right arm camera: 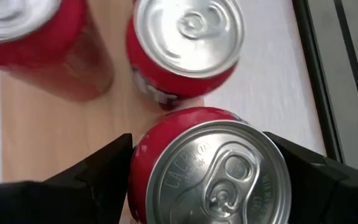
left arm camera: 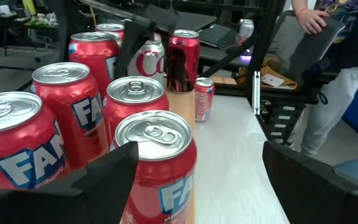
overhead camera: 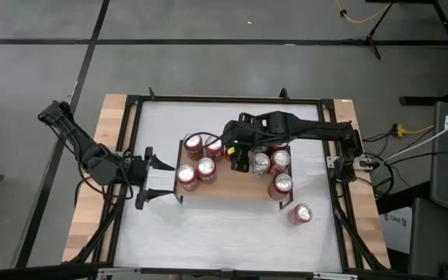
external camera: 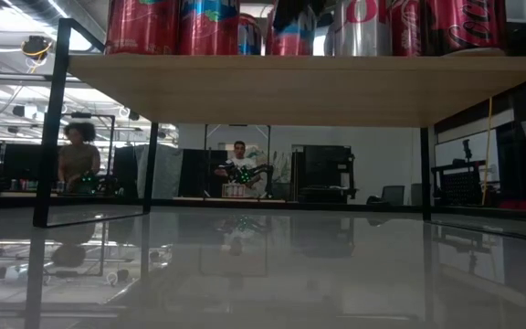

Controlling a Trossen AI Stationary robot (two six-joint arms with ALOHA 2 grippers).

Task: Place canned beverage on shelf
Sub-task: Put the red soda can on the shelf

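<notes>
Overhead, the shelf (overhead camera: 224, 187) carries about eight cans, and one can (overhead camera: 302, 213) is left on the table just off its right end. The right gripper (overhead camera: 238, 162) stands over the shelf's middle; the left gripper (overhead camera: 148, 177) waits off its left end. From its wrist, the right gripper's fingers clasp a red can (right arm camera: 210, 168) above the plank. From the left wrist, the fingers (left arm camera: 98, 180) gape empty.

High cam looks straight down on whole table (overhead camera: 232, 233). Low cam sits at tabletop level under shelf (external camera: 299, 87), facing room. Wrist cams sit close on cans (left arm camera: 154, 162); all share shelf.
</notes>
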